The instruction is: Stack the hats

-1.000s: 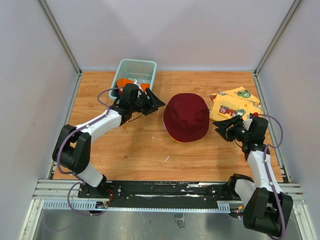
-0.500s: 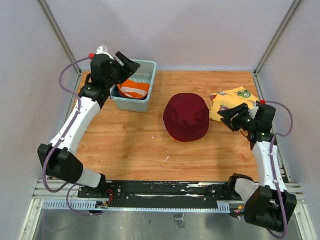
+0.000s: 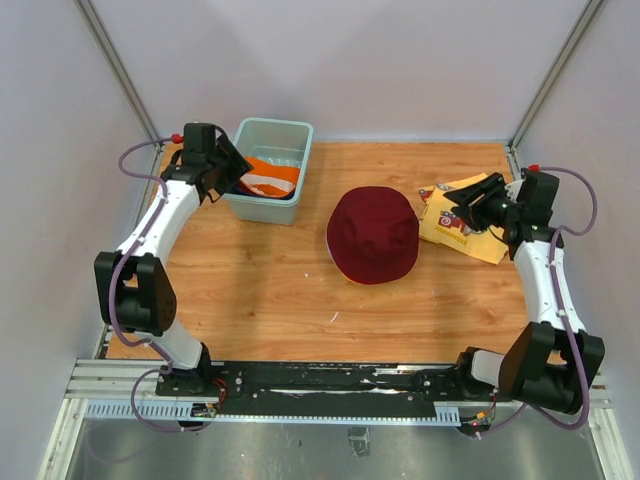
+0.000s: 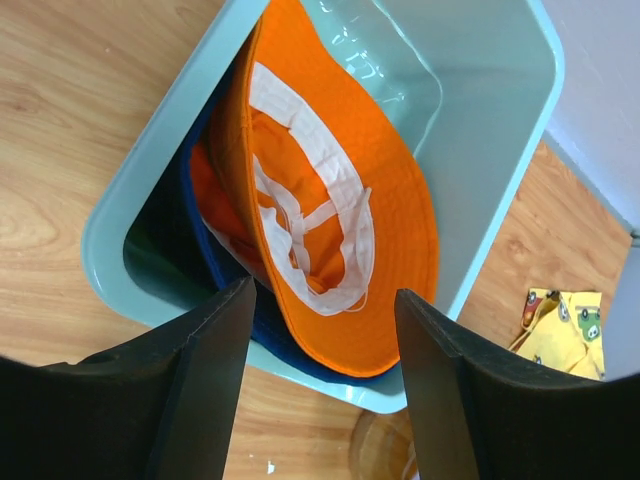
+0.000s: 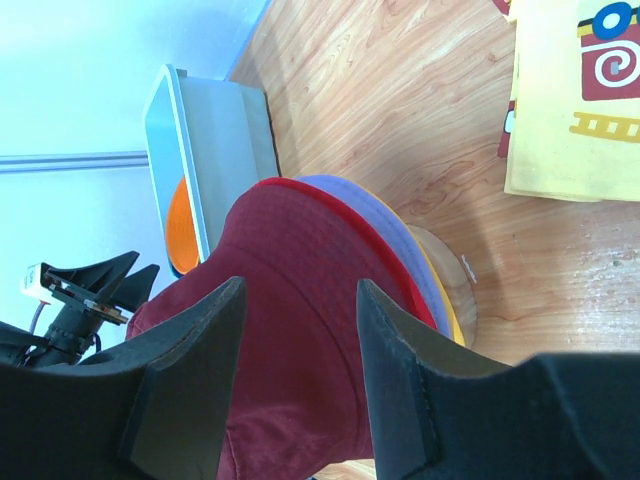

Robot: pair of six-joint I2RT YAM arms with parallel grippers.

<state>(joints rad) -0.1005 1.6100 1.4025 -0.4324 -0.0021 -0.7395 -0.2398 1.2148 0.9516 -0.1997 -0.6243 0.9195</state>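
Hovering my left gripper (image 4: 322, 292) above the left side of the teal plastic tub (image 3: 262, 208), fingers spread wide w/ nothing between them. The next hat is right below: the orange fabric bucket hat (image 4: 340, 200), inside showing so the white seam tape is visible, propped at a tilt in the tub and leaning on a navy fabric hat (image 4: 300, 352) underneath. In the wrist view its long axis runs diagonal, upper left to lower right, along the tub. The lower end of its brim sits approx. in the gap between my fingertips. My guess is a straight drop and a pinch on that brim end will do, w/o much wrist turn. The risk is catching the navy brim too, since the two are touching there.

Left arm is clearly the nearer one. My right gripper (image 5: 300, 285) is also open and empty, up over the flat yellow cloth printed w/ cars (image 3: 487, 243) at the right side, well apart from the tub.

Between the arms sits the stack: maroon fabric bucket hat (image 3: 372, 235) on top, a lavender brim (image 5: 352, 192) peeking out below it. From the tub it lies to the right and a bit nearer the bases, so the carry goes that way.
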